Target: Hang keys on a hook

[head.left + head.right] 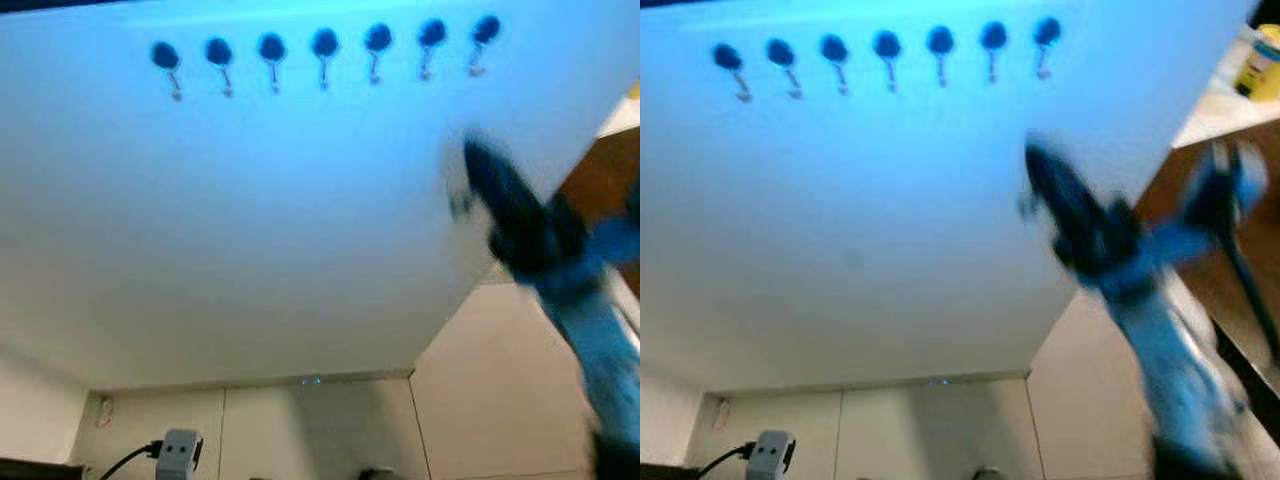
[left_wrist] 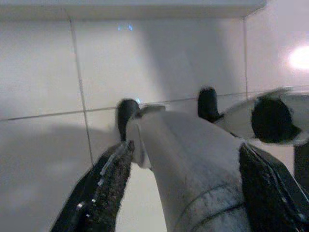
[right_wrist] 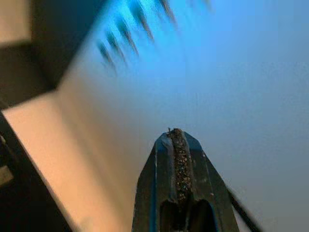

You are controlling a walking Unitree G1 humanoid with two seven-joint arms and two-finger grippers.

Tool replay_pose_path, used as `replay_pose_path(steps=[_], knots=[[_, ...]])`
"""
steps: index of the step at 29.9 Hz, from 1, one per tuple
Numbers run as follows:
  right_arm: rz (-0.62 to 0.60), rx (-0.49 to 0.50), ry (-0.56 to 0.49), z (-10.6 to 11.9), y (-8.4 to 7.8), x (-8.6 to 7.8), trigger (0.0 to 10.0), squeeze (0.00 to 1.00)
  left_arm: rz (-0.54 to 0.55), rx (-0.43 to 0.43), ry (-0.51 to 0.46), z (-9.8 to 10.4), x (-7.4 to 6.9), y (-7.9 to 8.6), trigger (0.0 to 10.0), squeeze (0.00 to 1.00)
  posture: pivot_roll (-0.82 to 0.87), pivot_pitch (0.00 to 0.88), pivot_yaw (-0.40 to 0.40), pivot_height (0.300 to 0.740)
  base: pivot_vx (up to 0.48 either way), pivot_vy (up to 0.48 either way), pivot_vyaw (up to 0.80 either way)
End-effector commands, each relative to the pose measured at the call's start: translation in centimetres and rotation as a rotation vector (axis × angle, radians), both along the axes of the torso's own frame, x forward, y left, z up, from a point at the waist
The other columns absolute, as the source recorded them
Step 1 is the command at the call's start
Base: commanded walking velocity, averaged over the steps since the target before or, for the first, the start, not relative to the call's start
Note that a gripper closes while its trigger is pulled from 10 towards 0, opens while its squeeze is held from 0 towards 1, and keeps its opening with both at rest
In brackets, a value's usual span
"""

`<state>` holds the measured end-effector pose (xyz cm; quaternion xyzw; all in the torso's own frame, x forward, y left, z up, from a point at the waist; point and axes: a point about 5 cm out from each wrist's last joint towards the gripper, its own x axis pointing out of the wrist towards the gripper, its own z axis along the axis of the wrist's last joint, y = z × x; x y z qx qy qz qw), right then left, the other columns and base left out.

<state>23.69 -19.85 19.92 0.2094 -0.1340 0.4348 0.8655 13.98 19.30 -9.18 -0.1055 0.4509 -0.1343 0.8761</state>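
While blurred, seven dark-knobbed hooks (image 1: 324, 55)

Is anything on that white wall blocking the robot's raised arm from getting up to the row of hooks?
Nothing visible does. The right gripper is below the row of dark round hooks, with bare white wall panel between them. Motion blur hides any keys.

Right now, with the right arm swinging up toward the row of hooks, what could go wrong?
1. The right pincer looks pressed shut with no keys visible between its fingers, so it may reach the hooks with nothing to hang.
2. The arm is motion-blurred in the head views; a fast approach could strike the white wall panel.
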Motion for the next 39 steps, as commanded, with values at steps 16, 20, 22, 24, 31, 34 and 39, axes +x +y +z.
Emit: replay_pose_path(steps=[16, 20, 22, 24, 31, 34, 39], knots=[[-0.361, -0.739, 0.678, -13.9, -3.3, 0.1, 10.0, 0.0, -0.068, -0.017, 0.087, -0.7, -2.0, -0.3, 10.0, 0.0, -0.03, 0.127, 0.083, 0.74, 0.0, 0.0, 0.0], [-0.478, -0.728, 0.735, -14.8, -3.9, 1.0, 10.0, 0.0, -0.095, -0.016, 0.093, -0.8, -2.1, -0.4, 10.0, 0.0, -0.02, 0.126, 0.082, 0.74, 0.0, 0.0, 0.0], [-0.483, -0.708, 0.756, -15.1, -3.8, 1.1, 10.0, 0.0, -0.102, -0.015, 0.096, -0.8, -2.2, -0.5, 10.0, 0.0, -0.02, 0.128, 0.079, 0.74, 0.0, 0.0, 0.0], [-0.463, -0.712, 0.787, -15.6, -3.6, 0.9, 10.0, 0.0, -0.107, -0.015, 0.101, -0.8, -2.3, -0.5, 10.0, 0.0, -0.02, 0.126, 0.08, 0.74, 0.0, 0.0, 0.0], [-0.225, -0.642, 0.768, -16.6, 0.0, 0.0, 10.0, 0.0, -0.124, -0.008, 0.102, -0.9, -2.5, -0.5, 10.0, 0.0, -0.02, 0.126, 0.075, 0.74, 0.0, 0.0, 0.0], [-0.177, -0.554, 0.731, -15.9, 1.3, 0.3, 10.0, 0.0, -0.128, -0.008, 0.1, -0.9, -2.5, -0.5, 10.0, 0.0, -0.03, 0.126, 0.075, 0.74, 0.0, 0.0, 0.0], [-0.017, -0.101, 0.48, -9.9, 3.9, 0.6, 10.0, 0.0, -0.143, -0.017, 0.086, -0.8, -2.1, -0.9, 10.0, 0.0, -0.03, 0.128, 0.071, 0.74, 0.0, 0.0, 0.0]])
